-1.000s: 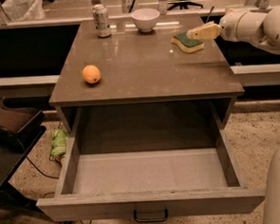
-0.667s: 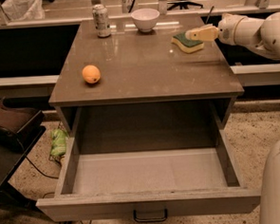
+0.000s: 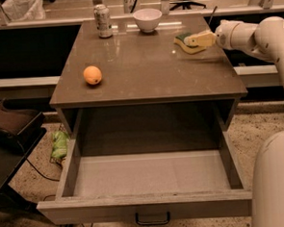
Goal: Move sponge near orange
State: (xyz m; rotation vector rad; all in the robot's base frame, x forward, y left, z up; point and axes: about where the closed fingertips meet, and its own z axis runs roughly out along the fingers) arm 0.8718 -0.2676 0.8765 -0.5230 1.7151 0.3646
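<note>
The sponge [image 3: 181,41], pale yellow with a dark green top, lies at the right rear of the brown table top [image 3: 144,79]. My gripper [image 3: 196,39] reaches in from the right and sits right at the sponge's right end, low over it. It is open and does not hold the sponge. The orange [image 3: 92,74] rests near the table's front left, far from the sponge.
A soda can [image 3: 102,21] and a white bowl [image 3: 147,19] stand along the table's back edge. A wide drawer [image 3: 152,204] is pulled open below the table front. A green object [image 3: 60,143] lies on the floor at left, beside dark furniture [image 3: 12,125].
My gripper has moved a little left and down, closer onto the sponge. The sponge and the orange have not moved.
</note>
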